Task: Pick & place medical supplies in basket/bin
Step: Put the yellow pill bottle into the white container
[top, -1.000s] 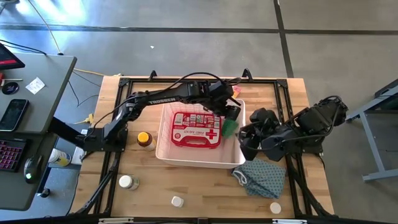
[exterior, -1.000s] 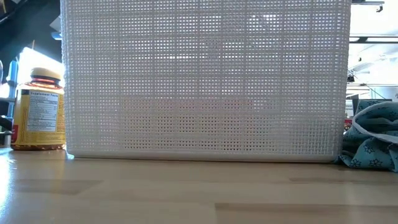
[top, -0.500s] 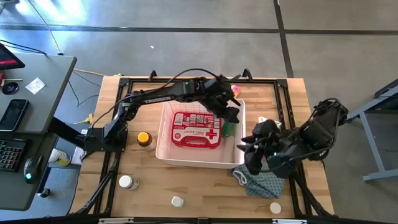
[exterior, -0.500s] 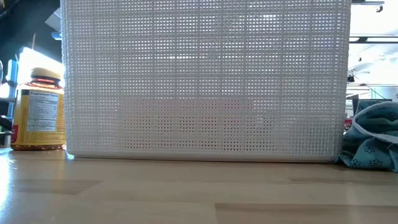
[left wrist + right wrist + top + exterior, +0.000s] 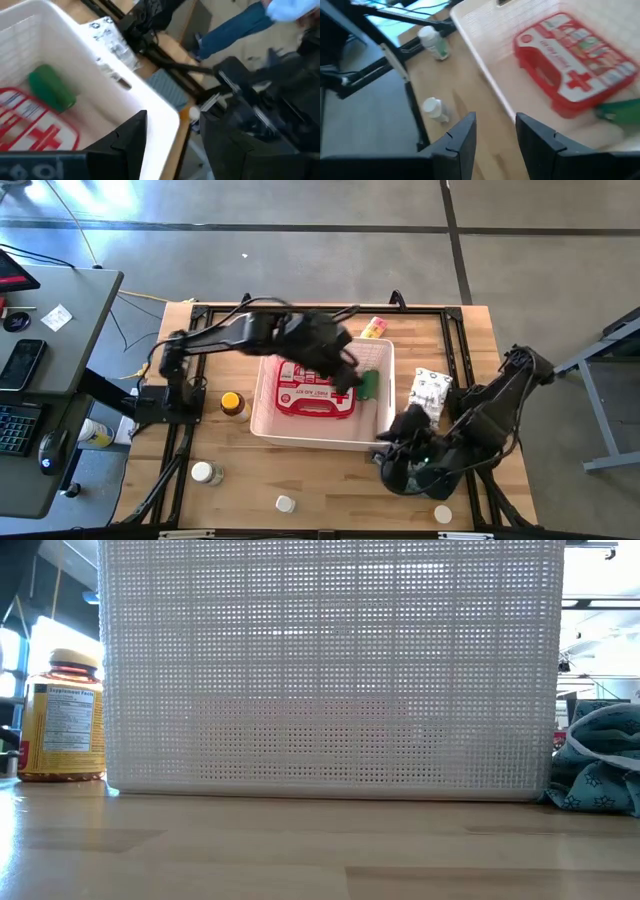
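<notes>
The left claw (image 5: 345, 372) has pulled back over the white lattice basket (image 5: 262, 420), leaving the green roll (image 5: 370, 383) inside. The right claw (image 5: 400, 470) has swung down over the blue patterned cloth (image 5: 600, 775).

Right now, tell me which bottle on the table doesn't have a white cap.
The amber bottle, standing just left of the basket. The other three have white caps, near the front edge.

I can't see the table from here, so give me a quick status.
Left gripper open, empty, over basket. Right gripper open, empty, above its front right corner. Red case and green roll inside.
</notes>
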